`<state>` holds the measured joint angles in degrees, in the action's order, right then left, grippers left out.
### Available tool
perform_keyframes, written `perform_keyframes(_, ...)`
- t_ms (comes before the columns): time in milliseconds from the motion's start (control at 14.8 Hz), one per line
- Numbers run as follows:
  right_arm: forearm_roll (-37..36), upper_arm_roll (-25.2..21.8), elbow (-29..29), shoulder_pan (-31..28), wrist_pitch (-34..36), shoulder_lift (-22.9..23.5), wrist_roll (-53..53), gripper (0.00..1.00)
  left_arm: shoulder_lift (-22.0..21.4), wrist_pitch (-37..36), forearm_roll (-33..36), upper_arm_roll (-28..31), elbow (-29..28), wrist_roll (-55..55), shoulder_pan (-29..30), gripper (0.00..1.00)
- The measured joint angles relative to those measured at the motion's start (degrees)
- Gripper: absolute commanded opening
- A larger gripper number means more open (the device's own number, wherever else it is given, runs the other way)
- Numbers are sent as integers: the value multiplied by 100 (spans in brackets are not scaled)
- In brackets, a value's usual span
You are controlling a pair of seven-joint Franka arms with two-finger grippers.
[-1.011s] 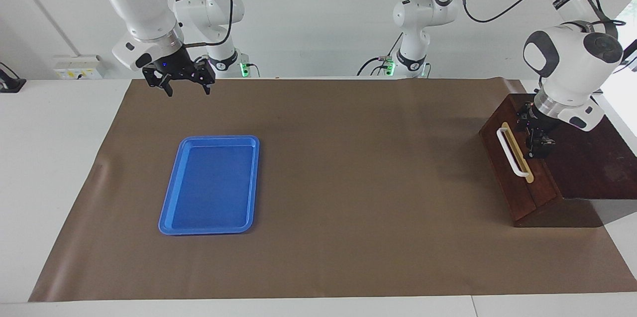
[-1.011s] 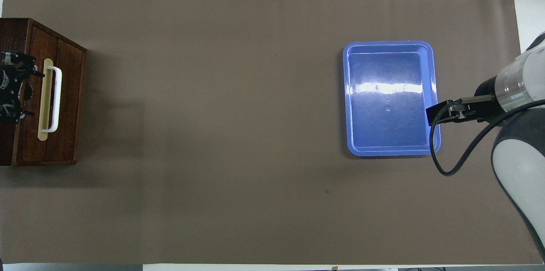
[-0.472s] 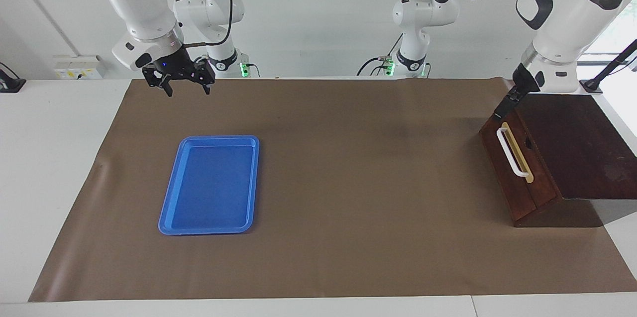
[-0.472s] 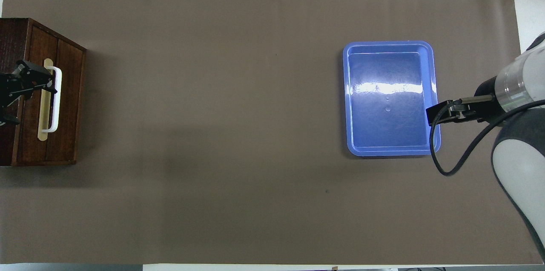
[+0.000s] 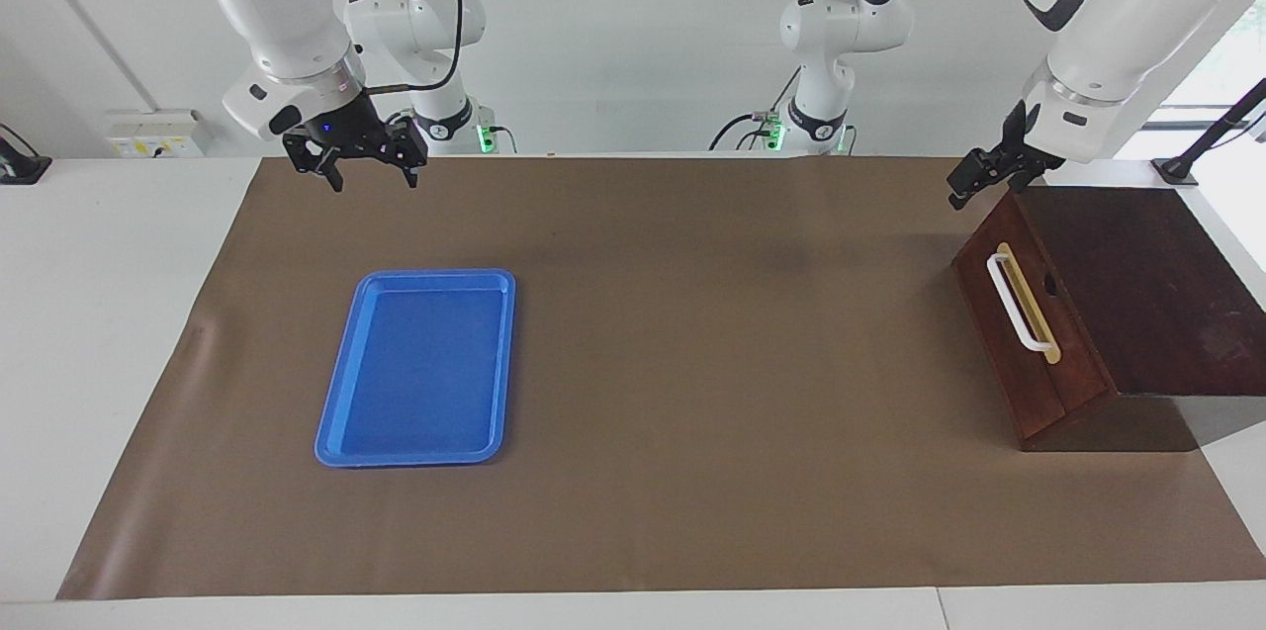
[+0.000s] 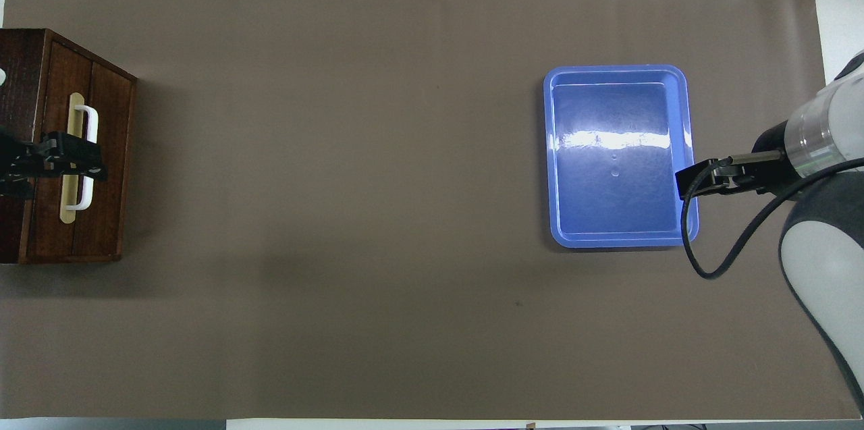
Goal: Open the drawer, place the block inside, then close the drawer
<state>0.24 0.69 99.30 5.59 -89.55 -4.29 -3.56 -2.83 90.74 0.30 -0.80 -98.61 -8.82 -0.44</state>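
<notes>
Left claw [image 5: 974,177] risen off shut drawer [image 5: 1029,333], mat open

No readable text, labels or numbers.

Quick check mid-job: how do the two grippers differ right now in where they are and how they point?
The left gripper is raised over the table beside the box's top corner nearest the robots, above the shut drawer; the right gripper hangs over the brown mat, nearer the robots than the blue tray. The left tilts sideways toward the table's middle; the right points straight down. Both hold nothing.
</notes>
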Motion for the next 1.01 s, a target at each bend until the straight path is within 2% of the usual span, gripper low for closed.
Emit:
perform_keyframes(202,0,0,0,0,0,0,0,100,110,-11,0,-44,138,453,-6,100)
perform_keyframes(270,0,0,0,0,0,0,0,100,252,-70,0,-102,317,551,-9,100)
perform_keyframes(539,0,0,0,0,0,0,0,100,382,-451,-37,-122,715,834,-8,100)
perform_keyframes(1011,0,-23,0,-149,0,0,0,100,420,-366,-110,-153,749,880,-8,100)
